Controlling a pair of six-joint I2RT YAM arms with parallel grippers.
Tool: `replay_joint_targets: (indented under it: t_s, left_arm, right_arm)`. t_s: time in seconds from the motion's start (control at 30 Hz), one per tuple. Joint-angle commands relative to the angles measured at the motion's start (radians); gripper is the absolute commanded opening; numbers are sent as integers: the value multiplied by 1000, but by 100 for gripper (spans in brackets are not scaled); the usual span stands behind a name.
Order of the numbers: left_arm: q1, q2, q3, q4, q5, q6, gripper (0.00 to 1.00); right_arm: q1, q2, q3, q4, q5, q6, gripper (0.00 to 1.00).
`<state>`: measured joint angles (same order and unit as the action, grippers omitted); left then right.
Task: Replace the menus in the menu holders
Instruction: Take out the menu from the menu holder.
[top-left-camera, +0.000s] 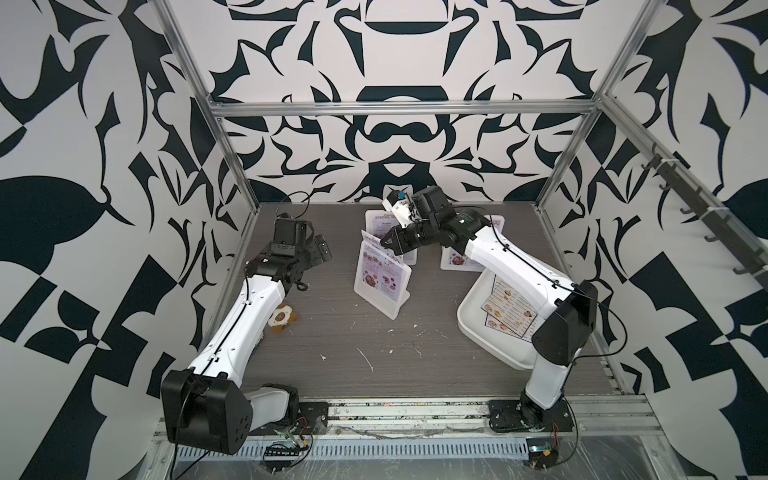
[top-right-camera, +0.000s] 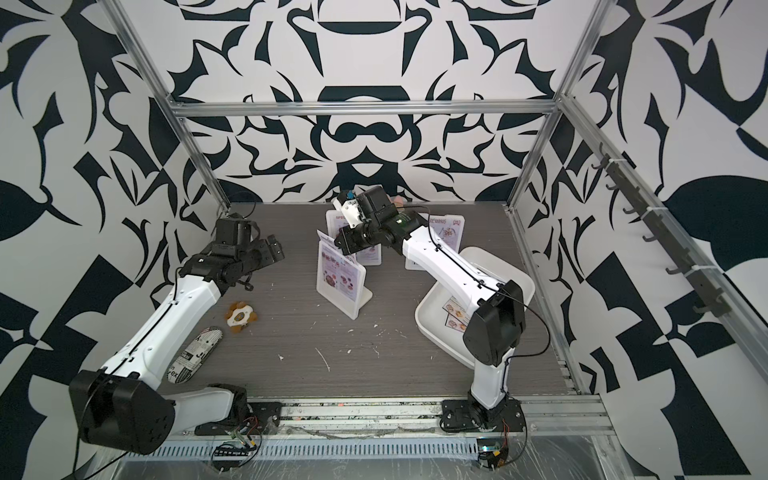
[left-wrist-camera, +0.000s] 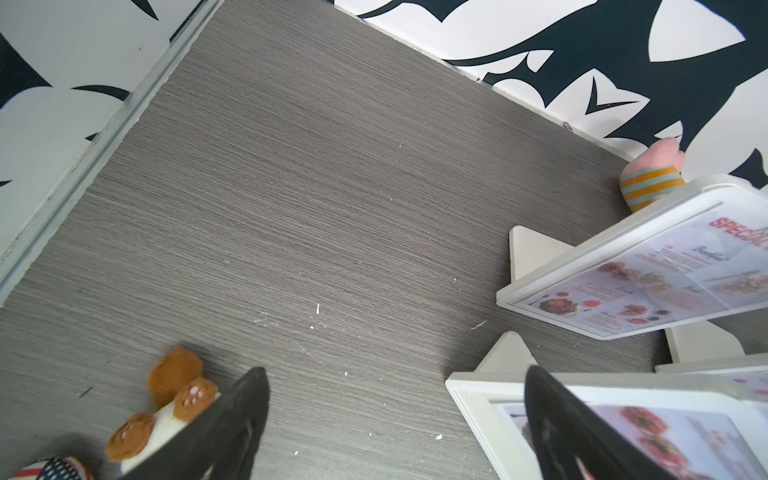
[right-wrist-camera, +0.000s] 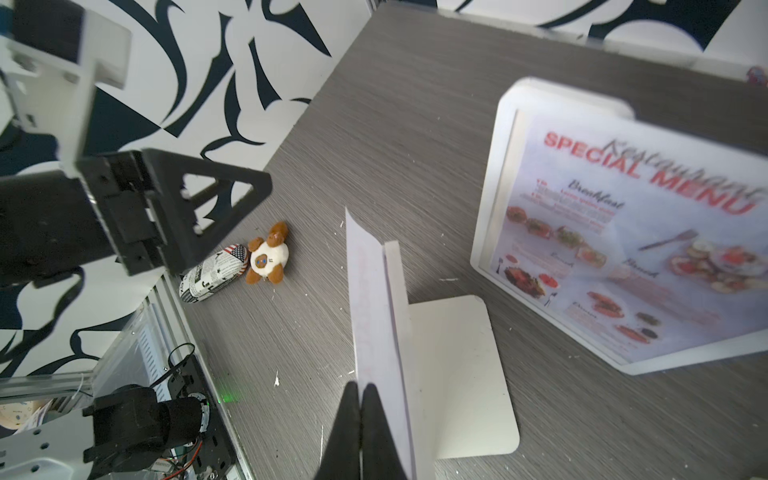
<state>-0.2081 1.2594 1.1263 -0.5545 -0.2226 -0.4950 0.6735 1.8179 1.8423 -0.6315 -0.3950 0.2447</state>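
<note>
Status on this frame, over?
Left gripper open, empty. Right gripper shut on pink menu, top edge, in front holder. Next holder close behind.

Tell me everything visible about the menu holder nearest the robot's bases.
The nearest menu holder is a white plastic frame with rounded corners, standing upright on the grey table on a flat back foot. Its pink SPECIAL MENU sheet sticks out above the top edge, where the shut right hand pinches it.
</note>
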Motion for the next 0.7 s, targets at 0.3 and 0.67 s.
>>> replay_joint_targets:
  t_s: [0.3, 0.67]
  left_arm:
    - [0, 6, 115, -49, -100, 64, 100]
    - [60, 74, 178, -15, -171, 51, 99]
  right_arm:
    - [8, -76, 227, -53, -14, -73, 0]
    - [95, -92, 281, -60, -59, -111, 0]
